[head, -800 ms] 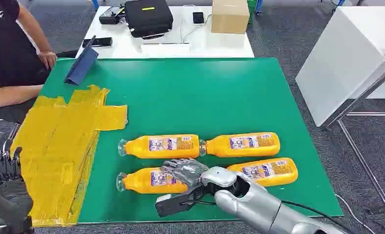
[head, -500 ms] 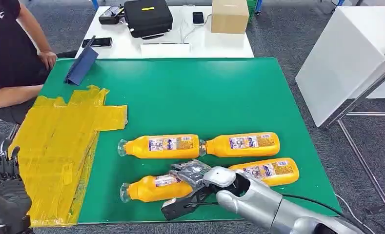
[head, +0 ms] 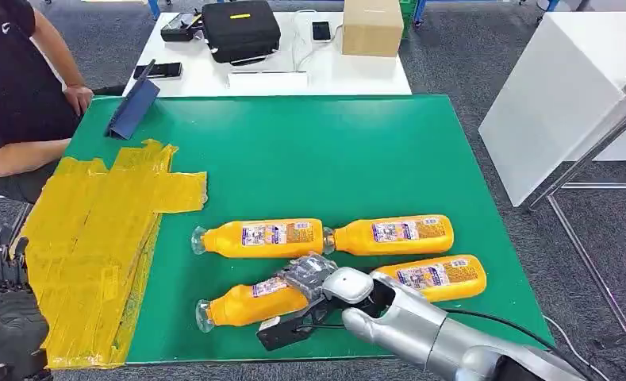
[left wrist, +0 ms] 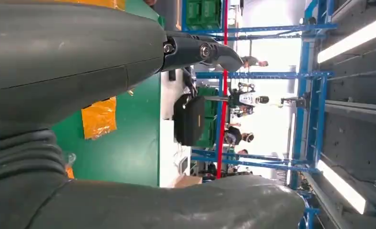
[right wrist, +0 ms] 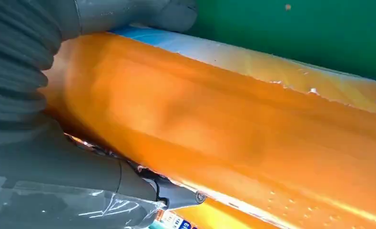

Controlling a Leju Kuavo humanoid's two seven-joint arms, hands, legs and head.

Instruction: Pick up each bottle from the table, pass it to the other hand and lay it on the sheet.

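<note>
Right hand (head: 308, 278) wrapped around the bottle (head: 250, 302), left hand (head: 4, 298) spread, holding nothing.
Smooth bottle may slip and roll toward nine o'clock, short of the yellow sheet (head: 95, 238).

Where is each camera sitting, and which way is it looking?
Head view: high on the robot, looking down at the green table, four orange plastic bottles and the yellow sheet; both hands show, right hand gripping the nearest orange bottle, left hand low at the sheet's edge.
Left wrist view: behind the left hand, looking across the table to blue shelving.
Right wrist view: behind the right hand, pressed close to the same orange bottle.
Shared: that bottle, head and right wrist views.
</note>
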